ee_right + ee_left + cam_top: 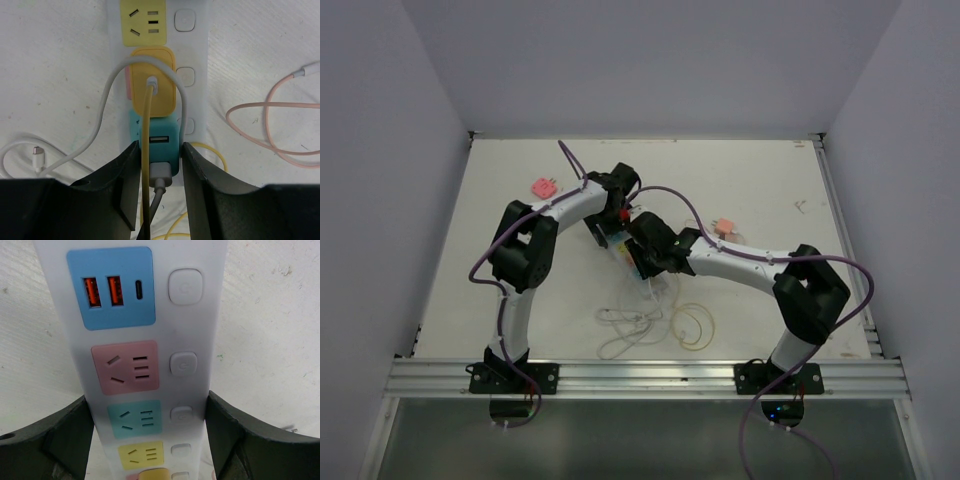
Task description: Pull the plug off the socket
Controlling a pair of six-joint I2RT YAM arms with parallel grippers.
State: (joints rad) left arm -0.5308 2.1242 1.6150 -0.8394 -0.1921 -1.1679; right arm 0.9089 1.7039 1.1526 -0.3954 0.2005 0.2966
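1. Right fingers (131, 167) are narrowed onto a teal cube-shaped plug (159, 137), one dark pad against each of its sides, at the bottom centre of the right wrist view.
2. Left fingers (75, 435) are spread wide around the long white power strip (195, 320), one against each long edge, low in the left wrist view.
3. That strip lies flat on the white worktop (55, 60). In the top view it sits at centre frame, between the two wrists.
4. The teal plug is seated in the strip, with a grey USB connector (161, 175) plugged into its face.
5. Just above it a yellow rounded plug (165, 95) is also seated, and a yellow cable (145, 165) runs down from it between the right fingers.
6. A thin white cord (102, 100) arches over the yellow plug.
7. Free faces in the left wrist view, from the top down: blue with USB ports, pink, teal, yellow.
8. A pink looped cable (270, 130) lies at the right of the right wrist view.
9. A small loose pink plug (543, 187) rests at the upper left of the top view.
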